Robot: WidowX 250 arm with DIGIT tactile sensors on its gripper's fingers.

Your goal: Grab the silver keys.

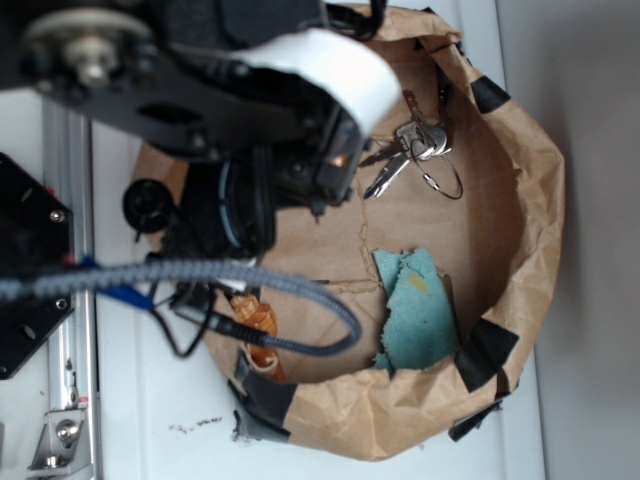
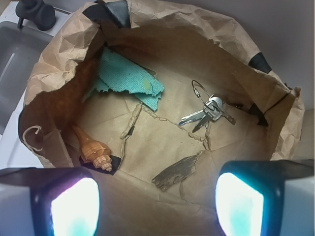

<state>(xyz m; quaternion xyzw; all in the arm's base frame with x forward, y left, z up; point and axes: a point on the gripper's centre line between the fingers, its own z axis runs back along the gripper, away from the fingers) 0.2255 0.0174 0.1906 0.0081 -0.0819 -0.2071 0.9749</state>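
Contents of the paper-lined bin, wrist view, listed left to right.

1. Paper bag wall (image 2: 54,64): crumpled brown kraft paper, rim folded down and patched with black tape, forming a shallow basin that keeps the loose items corralled. It stands on the white counter (image 1: 150,440).
2. Shell (image 2: 93,151): orange-brown spiral, lying on its side against the left wall.
3. Teal cloth (image 2: 125,78): ragged scrap, bunched toward the upper left of the floor.
4. Bark piece (image 2: 175,172): flat brown sliver, low centre, nearest the end effector; a distractor, well apart from the target.
5. Silver keys (image 2: 209,113): shiny bunch fanned out on a thin wire ring, flat on the paper floor right of centre, above the bark and clear of every other item. In the exterior view the silver keys (image 1: 405,150) lie just beside the arm's front edge.
6. End effector (image 2: 157,204): two pale pads at the bottom corners, spread wide with nothing between them, hanging above the floor. Judged to be at the approach stage; it must advance past the bark and descend over the bunch.
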